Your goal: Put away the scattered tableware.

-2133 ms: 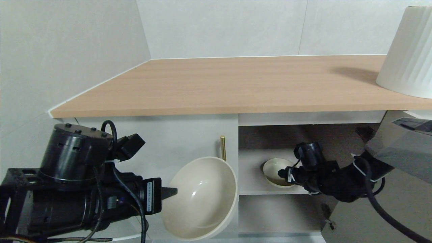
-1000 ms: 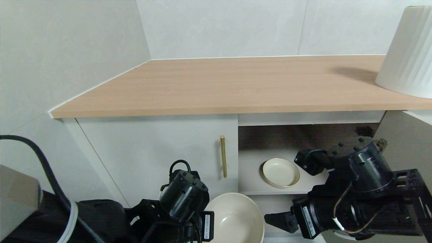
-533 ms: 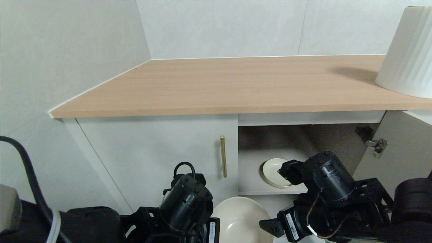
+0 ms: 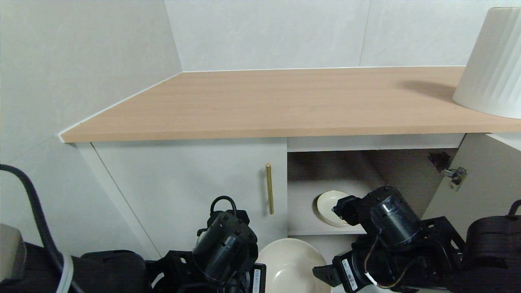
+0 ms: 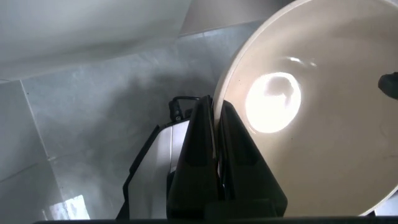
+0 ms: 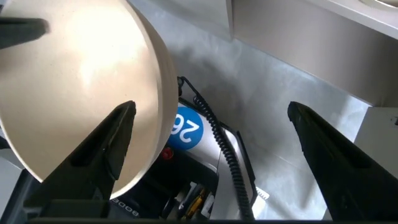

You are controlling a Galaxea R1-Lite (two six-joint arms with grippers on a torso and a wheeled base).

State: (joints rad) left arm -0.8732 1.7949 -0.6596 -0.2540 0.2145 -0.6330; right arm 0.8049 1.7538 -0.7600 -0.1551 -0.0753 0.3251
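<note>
While the left gripper (image 5: 216,112) pinches the bowl (image 4: 291,264) by its rim at the head view's bottom centre, the right gripper (image 6: 211,118) gapes wide and empty beside it — the bowl looks glazed, stiff, slippery and breakable, best held by that thin rim.

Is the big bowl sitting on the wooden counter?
No, the left pincer grips the big bowl by its rim, below the counter.
</note>
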